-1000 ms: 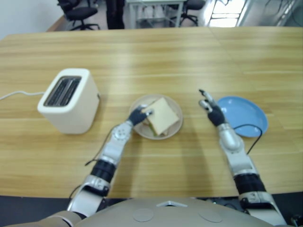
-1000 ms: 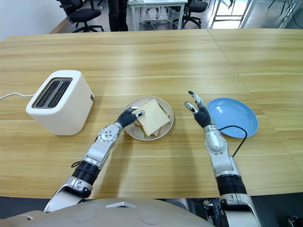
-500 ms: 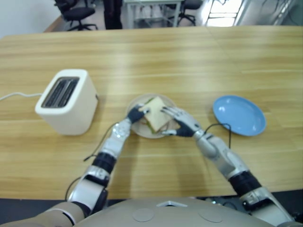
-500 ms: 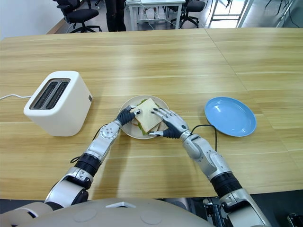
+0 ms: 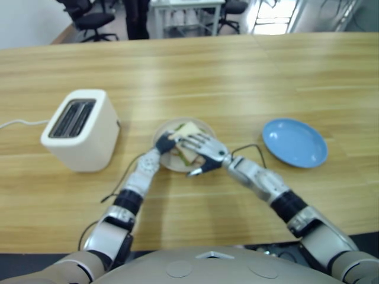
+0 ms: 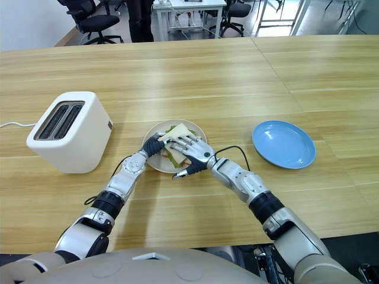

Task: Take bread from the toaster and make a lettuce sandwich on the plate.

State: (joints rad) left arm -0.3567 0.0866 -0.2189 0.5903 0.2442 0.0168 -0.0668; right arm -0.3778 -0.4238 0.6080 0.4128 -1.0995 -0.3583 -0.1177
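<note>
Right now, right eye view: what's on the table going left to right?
Power cord → toaster → beige plate holding the sandwich → blue plate. The left robot hand and right robot hand overlap the sandwich, so they are left unranked.

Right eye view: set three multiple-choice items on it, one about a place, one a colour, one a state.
1. The toaster stands on which side of the sandwich? A the robot's right; B the robot's left; C on top.
2. The empty plate is: A blue; B red; C black.
3. The right hand: A hangs over the toaster; B holds a knife; C lies on the sandwich.
B, the toaster is at the view's left; A, it is plain blue; C, it rests flat on the sandwich.
</note>
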